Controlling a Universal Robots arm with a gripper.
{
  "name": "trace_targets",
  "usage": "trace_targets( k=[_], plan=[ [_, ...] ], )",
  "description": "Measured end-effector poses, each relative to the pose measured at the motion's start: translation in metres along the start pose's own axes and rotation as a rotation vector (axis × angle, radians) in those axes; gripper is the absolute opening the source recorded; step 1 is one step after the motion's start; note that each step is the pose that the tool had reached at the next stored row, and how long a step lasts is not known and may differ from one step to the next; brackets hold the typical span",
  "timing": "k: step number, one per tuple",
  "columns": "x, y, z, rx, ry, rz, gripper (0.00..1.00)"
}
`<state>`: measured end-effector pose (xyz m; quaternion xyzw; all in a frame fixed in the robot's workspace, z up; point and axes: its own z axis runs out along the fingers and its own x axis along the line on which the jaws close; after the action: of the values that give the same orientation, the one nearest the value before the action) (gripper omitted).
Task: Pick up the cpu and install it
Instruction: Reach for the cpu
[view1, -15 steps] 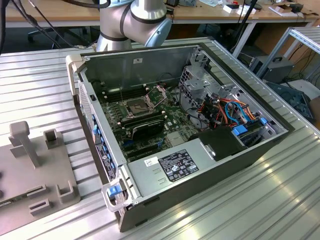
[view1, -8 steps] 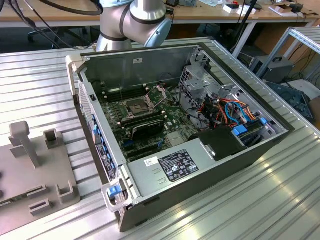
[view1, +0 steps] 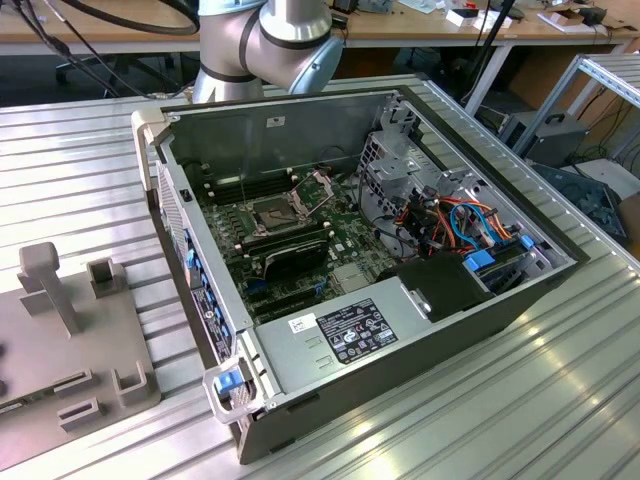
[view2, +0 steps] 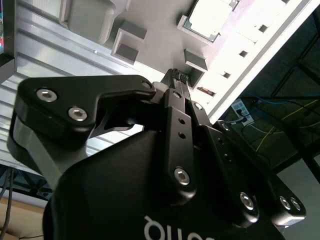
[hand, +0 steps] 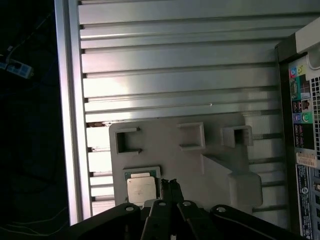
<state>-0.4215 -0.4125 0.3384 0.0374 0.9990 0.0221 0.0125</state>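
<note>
The cpu (hand: 140, 189) is a small silvery square with a green rim, lying in a recess of the grey fixture plate (hand: 165, 150). The second wrist view shows the cpu (view2: 209, 18) brightly lit on that same plate. My gripper (hand: 168, 183) hangs above the plate, its two black fingertips pressed together just beside the cpu, shut and holding nothing. In the second wrist view the gripper (view2: 178, 77) is seen from behind. Inside the open computer case, the dark socket (view1: 272, 212) on the green motherboard (view1: 345, 235) has its metal frame (view1: 314, 190) hinged up.
The open case (view1: 400, 330) lies on a ribbed aluminium table (view1: 80, 170), with the grey fixture plate (view1: 60, 350) at the exterior view's left. Raised blocks (hand: 235, 136) stand on the plate near the cpu. The table edge (hand: 70, 100) drops off beside the plate. Cables (view1: 460, 225) bunch at the case's right end.
</note>
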Motion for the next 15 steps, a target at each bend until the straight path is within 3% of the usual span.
trace_targets(
  k=[8, 15],
  plan=[
    [0.0002, -0.0001, 0.0011, 0.0000, 0.0000, 0.000, 0.11],
    [0.0007, -0.0004, 0.0073, 0.0000, 0.0000, 0.000, 0.11]
  ],
)
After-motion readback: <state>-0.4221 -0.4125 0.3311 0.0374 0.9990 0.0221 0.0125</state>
